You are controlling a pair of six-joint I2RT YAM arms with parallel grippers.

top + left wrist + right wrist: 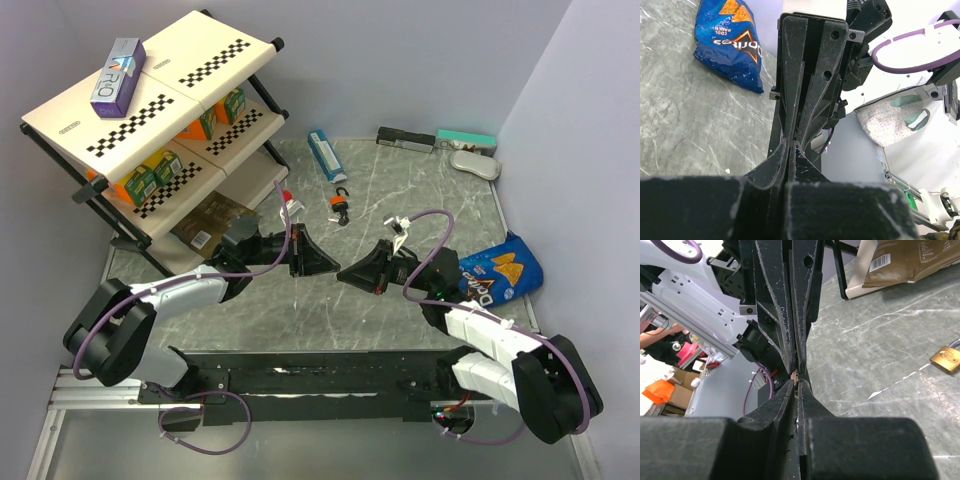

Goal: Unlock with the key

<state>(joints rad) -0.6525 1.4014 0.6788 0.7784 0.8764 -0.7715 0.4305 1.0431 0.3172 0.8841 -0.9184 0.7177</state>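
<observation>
Right gripper [796, 384], black fingers filling the wrist view, is pinched nearly together, tip-to-tip w/ the black left gripper [791, 145], also clenched. Tiny dark key: can't pick it out. Maybe it's the brownish speck [794, 374] between the tips. Small brass padlock [946, 359] lies apart on the grey marbled table [880, 390]. Looks like a handover, so right shd grip firmly before left releases.
</observation>
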